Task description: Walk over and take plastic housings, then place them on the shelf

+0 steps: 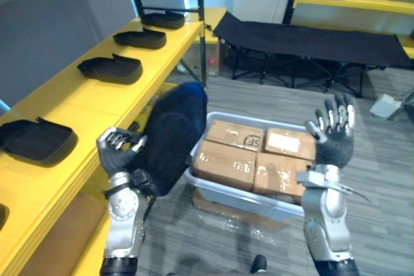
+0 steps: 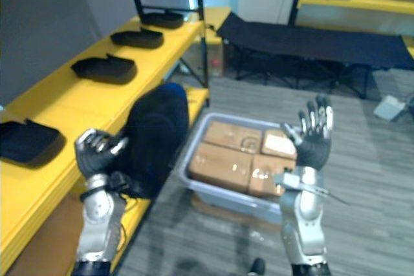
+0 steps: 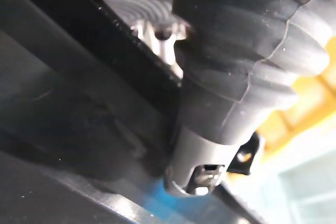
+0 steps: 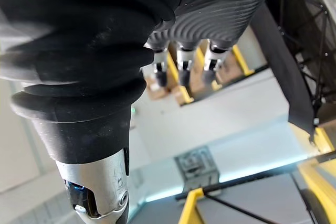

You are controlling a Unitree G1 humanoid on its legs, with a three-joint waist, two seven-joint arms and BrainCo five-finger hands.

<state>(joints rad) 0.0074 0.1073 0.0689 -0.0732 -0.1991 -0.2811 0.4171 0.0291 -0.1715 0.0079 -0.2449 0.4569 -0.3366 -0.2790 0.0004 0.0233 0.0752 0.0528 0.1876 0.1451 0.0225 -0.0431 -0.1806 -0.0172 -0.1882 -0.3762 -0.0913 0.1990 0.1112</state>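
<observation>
**At the shelf's edge, one housing in our left hand**

On the left, just beside the yellow shelf (image 1: 84, 105), our left hand (image 1: 118, 147) has its fingers curled on the near rim of a big dark housing (image 1: 171, 130). The housing hangs tilted between the shelf's edge and the grey tub (image 1: 236, 200) of boxes (image 1: 226, 159) on the floor. Our right hand (image 1: 333, 135) is raised on the right over the tub, fingers straight and spread, holding nothing. A row of housings (image 1: 110, 68) lies along the shelf from near to far, with bare yellow between them.

We judge the housing to be a thin moulded shell: light for its bulk, stiff along the rim, and smooth enough to slip. Held at one rim by one hand, it will probably swing and twist (its size works against us more than its weight).

The better hold, as we see it, is two-handed. The right hand would come in on the opposite rim, the side toward the tub, or flat under the belly to carry it. We would grip the edges rather than squeeze the broad wall, which may flex. The bare stretch of shelf on the near left looks like the place to set it down.
</observation>
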